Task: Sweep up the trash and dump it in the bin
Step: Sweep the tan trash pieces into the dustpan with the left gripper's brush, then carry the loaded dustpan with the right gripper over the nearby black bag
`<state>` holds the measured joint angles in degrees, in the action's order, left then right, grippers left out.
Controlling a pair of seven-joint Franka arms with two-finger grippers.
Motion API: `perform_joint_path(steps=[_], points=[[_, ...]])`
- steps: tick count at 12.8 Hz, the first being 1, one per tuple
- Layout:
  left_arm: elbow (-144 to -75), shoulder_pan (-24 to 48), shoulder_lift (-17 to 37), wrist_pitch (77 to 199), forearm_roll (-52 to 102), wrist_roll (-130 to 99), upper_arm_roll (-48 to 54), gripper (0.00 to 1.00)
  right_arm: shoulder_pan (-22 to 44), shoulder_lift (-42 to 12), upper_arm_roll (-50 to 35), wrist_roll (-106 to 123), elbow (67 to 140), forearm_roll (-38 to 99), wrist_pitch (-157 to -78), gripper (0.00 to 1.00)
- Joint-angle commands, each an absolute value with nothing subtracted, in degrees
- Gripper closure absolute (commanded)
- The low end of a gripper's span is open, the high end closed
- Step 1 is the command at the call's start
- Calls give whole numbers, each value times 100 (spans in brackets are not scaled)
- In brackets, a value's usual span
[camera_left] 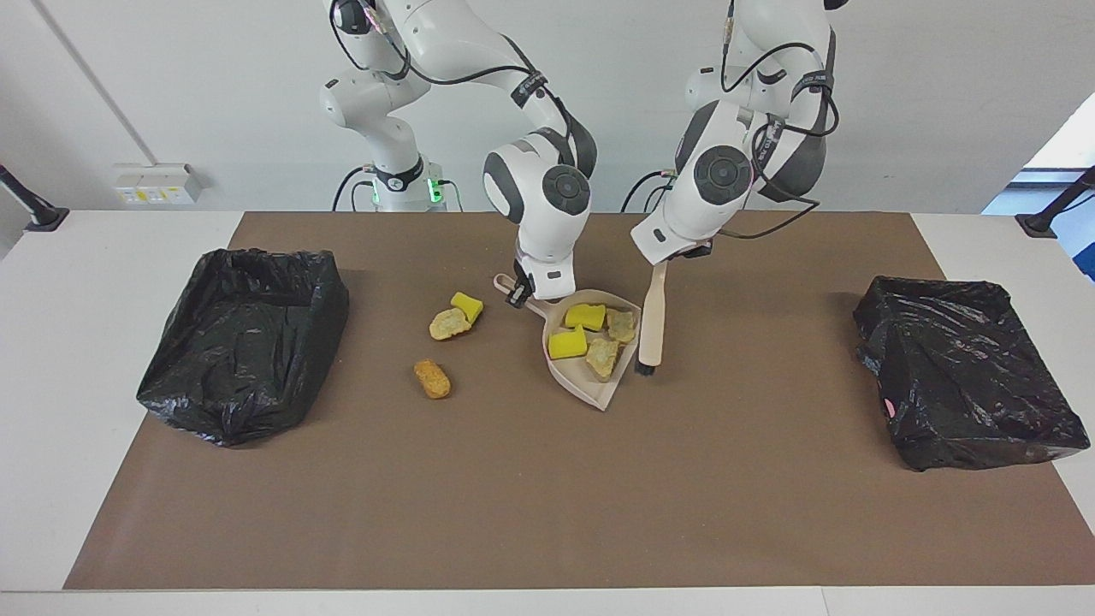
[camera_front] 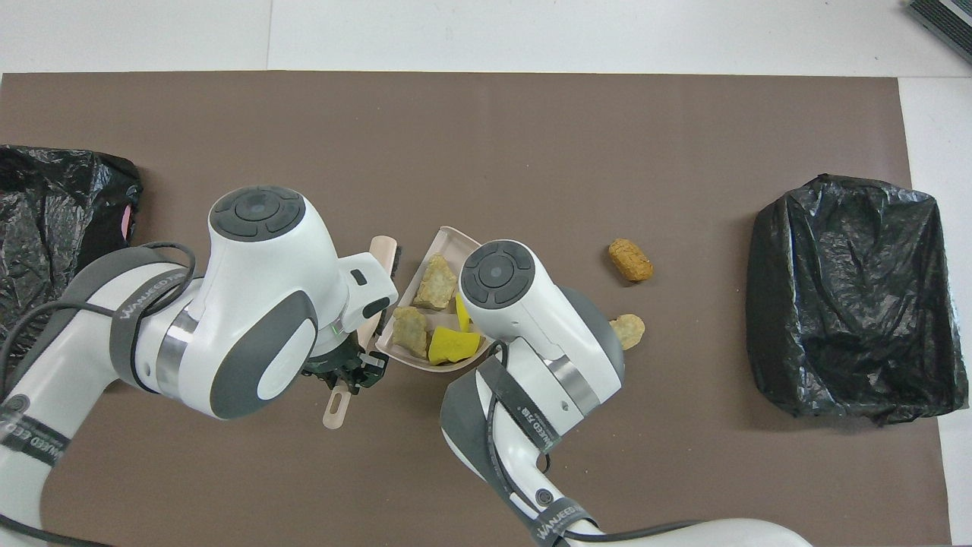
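Note:
The beige dustpan lies on the brown mat, and my right gripper is shut on its handle. In it lie yellow scraps of trash and tan scraps. Three more scraps lie loose on the mat toward the right arm's end: a tan one, a yellow one and a brown one. My left gripper is shut on the beige brush. The brush is held up nearly level beside the pan.
A bin lined with a black bag stands at the right arm's end of the mat. A second one stands at the left arm's end. White tabletop borders the mat.

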<state>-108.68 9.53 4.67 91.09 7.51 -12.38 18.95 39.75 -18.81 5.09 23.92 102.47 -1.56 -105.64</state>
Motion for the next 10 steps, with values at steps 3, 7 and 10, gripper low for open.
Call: perform_joint_path(steps=[3,7,10], points=[[-11783,957,-402,9246,853,-1626,1898,100,3631,-1521,510,2285,10283,-299,-10371,100],[-13031,1343,-1246,10219,1001,-2670,2004,100,3227,-1345,527,2452,10248,-308,-10380,100],[-13595,1433,-1774,10529,1678,-3137,2476,100,2822,-1082,519,2654,10204,-308,-10389,100]])
